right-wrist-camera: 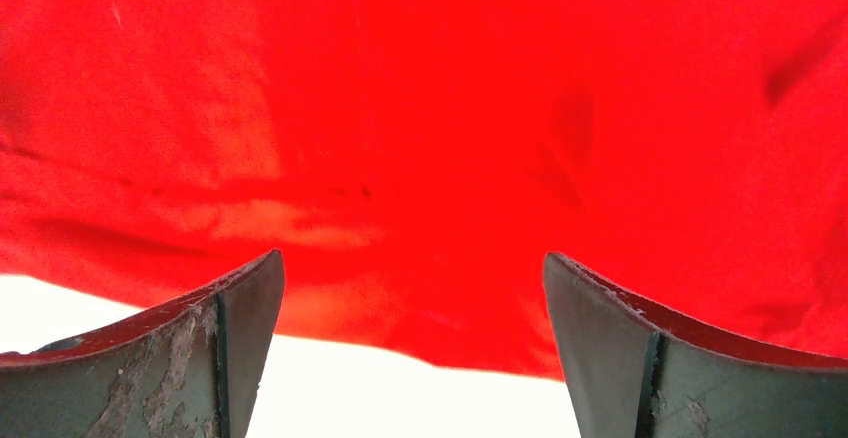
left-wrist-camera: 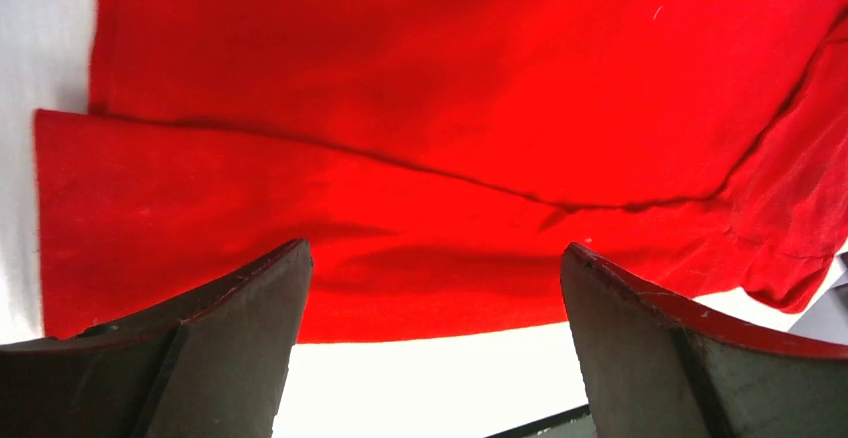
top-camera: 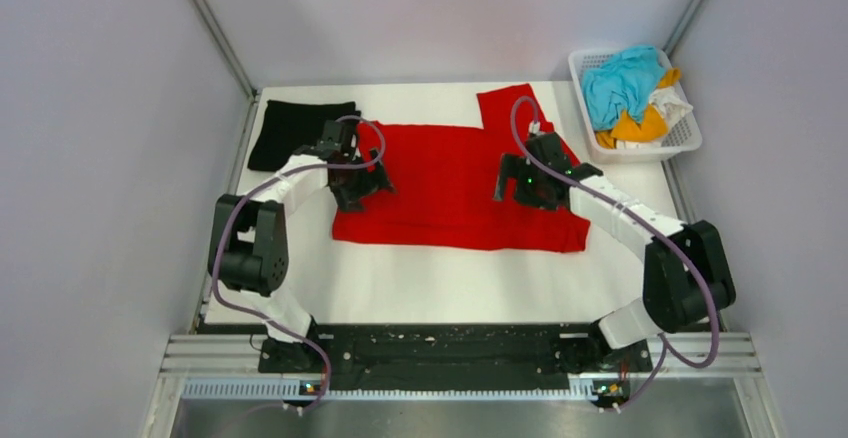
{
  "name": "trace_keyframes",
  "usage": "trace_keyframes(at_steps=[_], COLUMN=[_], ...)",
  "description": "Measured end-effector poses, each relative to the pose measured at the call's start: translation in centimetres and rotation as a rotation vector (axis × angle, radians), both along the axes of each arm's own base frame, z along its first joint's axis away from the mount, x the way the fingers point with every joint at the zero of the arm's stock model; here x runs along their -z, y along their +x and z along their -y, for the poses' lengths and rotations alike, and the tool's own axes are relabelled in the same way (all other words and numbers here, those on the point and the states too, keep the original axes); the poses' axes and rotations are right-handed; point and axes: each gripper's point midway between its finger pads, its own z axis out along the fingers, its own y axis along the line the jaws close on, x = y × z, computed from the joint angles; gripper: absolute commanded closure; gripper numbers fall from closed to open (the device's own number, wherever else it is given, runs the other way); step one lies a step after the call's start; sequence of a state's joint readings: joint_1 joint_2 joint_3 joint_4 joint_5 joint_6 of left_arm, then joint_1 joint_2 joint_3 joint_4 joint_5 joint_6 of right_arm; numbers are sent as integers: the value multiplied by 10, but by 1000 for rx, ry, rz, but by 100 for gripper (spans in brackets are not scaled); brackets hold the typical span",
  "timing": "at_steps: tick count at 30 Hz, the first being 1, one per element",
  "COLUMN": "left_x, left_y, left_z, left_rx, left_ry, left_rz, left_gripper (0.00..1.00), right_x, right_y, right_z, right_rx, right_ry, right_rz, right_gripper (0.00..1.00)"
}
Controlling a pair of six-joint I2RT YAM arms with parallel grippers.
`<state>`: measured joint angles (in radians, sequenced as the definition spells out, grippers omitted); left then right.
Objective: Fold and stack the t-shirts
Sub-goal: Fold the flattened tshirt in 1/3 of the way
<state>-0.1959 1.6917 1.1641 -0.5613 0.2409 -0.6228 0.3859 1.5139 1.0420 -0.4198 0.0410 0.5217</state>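
Observation:
A red t-shirt (top-camera: 450, 183) lies spread flat on the white table, one sleeve reaching toward the back right. It fills the left wrist view (left-wrist-camera: 450, 108) and the right wrist view (right-wrist-camera: 450, 108). My left gripper (top-camera: 362, 186) hovers over the shirt's left edge, open and empty (left-wrist-camera: 435, 258). My right gripper (top-camera: 522, 183) hovers over the shirt's right part, open and empty (right-wrist-camera: 412, 268). A folded black t-shirt (top-camera: 290, 130) lies at the back left of the table.
A white basket (top-camera: 688, 133) at the back right holds crumpled blue, orange and white shirts. The white table (top-camera: 440, 283) shows bare in front of the red shirt. Grey walls enclose the table on both sides.

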Motion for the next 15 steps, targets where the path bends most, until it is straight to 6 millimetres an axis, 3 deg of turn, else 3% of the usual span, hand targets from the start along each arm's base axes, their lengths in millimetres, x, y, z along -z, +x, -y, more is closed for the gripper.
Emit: trace_keyframes(at_steps=[2,6,10,15], left_x=[7,18,40,38], left_y=[-1,-4,-18,-22], left_z=[4,3,-2,-5], left_rx=[12,11,0,-43], left_ry=[-5,-3,12,10], left_rz=[-15,-20,-66,-35], left_gripper=[1,1,1,1], right_x=[13,48,73,71], right_y=[-26,-59,-72,-71], right_z=[-2,23,50,53], right_rx=[-16,39,133,151], right_ry=[8,-29,-15,16], right_rz=[-52,-160,-226,-199], right_gripper=[1,1,1,1])
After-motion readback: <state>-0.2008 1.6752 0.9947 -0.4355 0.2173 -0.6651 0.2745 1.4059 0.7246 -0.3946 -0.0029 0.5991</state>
